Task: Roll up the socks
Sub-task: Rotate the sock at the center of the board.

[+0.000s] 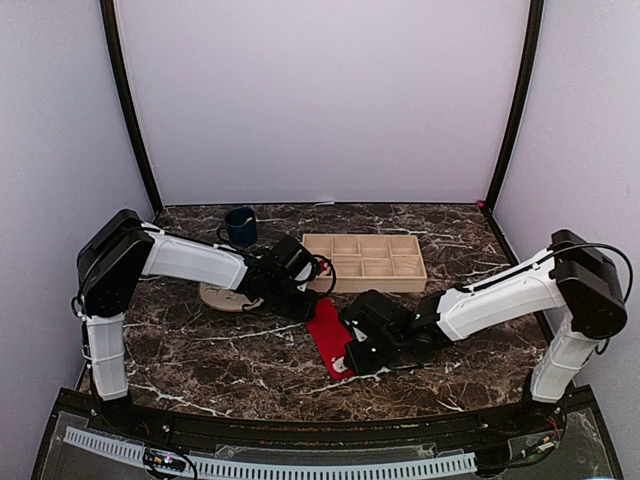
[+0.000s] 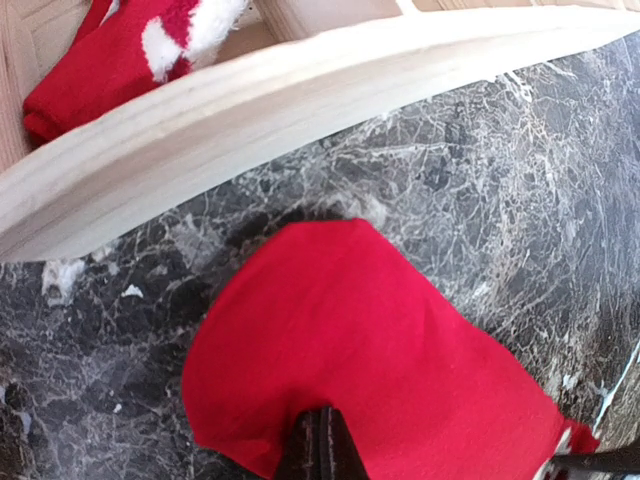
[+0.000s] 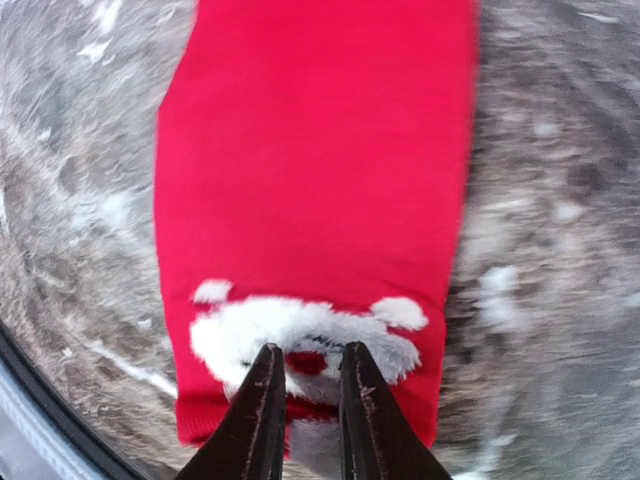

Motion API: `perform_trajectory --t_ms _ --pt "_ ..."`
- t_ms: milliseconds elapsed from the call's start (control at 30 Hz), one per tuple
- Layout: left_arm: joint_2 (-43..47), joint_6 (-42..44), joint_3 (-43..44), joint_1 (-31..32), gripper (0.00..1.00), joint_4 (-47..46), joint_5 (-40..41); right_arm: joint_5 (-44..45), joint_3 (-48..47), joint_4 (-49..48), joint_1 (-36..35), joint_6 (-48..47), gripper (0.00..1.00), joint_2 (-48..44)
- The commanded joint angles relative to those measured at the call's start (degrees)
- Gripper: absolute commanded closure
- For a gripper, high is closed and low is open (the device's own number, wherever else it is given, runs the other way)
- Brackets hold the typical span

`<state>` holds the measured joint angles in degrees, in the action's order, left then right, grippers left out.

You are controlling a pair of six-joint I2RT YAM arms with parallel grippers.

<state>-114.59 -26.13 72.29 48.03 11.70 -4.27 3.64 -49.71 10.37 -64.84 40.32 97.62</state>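
A red sock [image 1: 328, 335] lies flat on the dark marble table, just in front of the wooden tray. My left gripper [image 1: 305, 308] is at its far plain end; in the left wrist view the gripper [image 2: 322, 415] is shut, pinching the edge of the sock [image 2: 370, 350], which puckers at the tips. My right gripper [image 1: 350, 365] is at the near cuff end. In the right wrist view it [image 3: 305, 355] stands narrowly apart, poised over the sock's [image 3: 320, 180] white fuzzy patch [image 3: 300, 330]. A second red and white sock [image 2: 110, 60] lies in the tray.
The wooden compartment tray [image 1: 365, 287] stands behind the sock; its wall [image 2: 300, 100] is close to my left gripper. A blue mug [image 1: 240, 226] stands at the back left, with a round pale plate [image 1: 225, 297] under my left arm. The table's front edge is near the cuff.
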Motion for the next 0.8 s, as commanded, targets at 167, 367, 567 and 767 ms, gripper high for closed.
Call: perform_trajectory --t_ms 167,367,567,767 --pt "-2.9 5.1 -1.0 -0.8 1.0 2.1 -2.7 -4.2 -5.1 4.7 -4.9 2.1 0.8 4.4" --pt "-3.3 8.2 -0.7 -0.8 1.0 0.6 -4.4 -5.6 -9.7 5.0 -6.9 0.4 0.8 7.1" --pt "-3.6 10.0 -0.5 -0.8 1.0 -1.9 -7.6 -6.4 -13.2 5.0 -8.0 -1.8 0.79 9.8" --pt "-3.9 10.8 -0.1 -0.8 1.0 -4.5 -11.6 -5.0 -15.9 3.5 -8.3 -4.7 0.76 11.4"
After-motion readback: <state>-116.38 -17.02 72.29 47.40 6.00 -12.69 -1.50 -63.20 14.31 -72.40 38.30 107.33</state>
